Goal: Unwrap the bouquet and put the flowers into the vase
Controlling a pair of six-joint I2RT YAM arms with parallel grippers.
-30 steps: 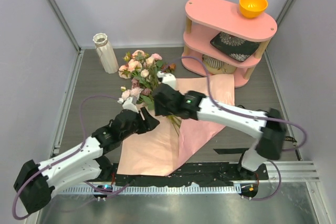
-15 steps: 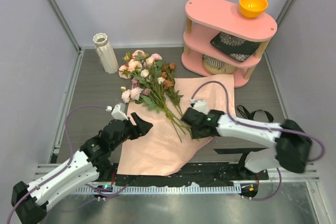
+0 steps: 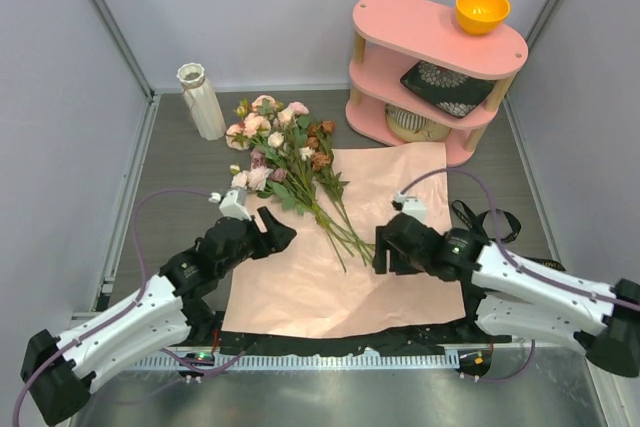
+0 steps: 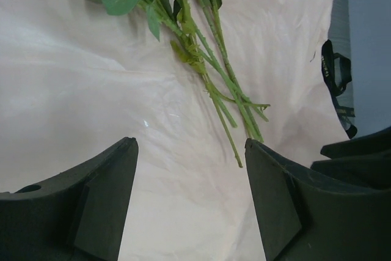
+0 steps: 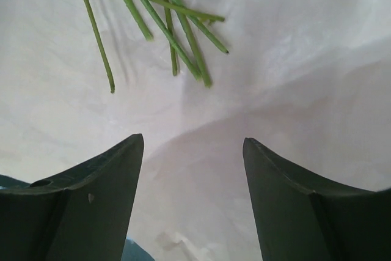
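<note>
The bouquet is unwrapped: the flowers (image 3: 290, 152) lie loose, heads toward the back left and green stems (image 4: 211, 71) fanned over the flat pink paper (image 3: 330, 287). The white ribbed vase (image 3: 202, 99) stands upright at the back left, holding nothing I can see. My left gripper (image 3: 272, 233) hovers open over the paper's left part, just left of the stems, and its wrist view shows the left gripper (image 4: 189, 145) with nothing between its fingers. My right gripper (image 3: 380, 250) is open and empty to the right of the stem ends (image 5: 165, 22); the right gripper (image 5: 192, 140) is over bare paper (image 5: 293, 41).
A black ribbon (image 3: 480, 219) lies on the table off the paper's right edge. A pink three-tier shelf (image 3: 440, 37) stands at the back right with an orange bowl (image 3: 481, 9) on top and a dark patterned plate (image 3: 448, 87) on the middle tier. Walls close both sides.
My right gripper drew back from the flowers to the near right and opened; the folded paper flap now lies flat. My left gripper opened wider and pulled back slightly.
</note>
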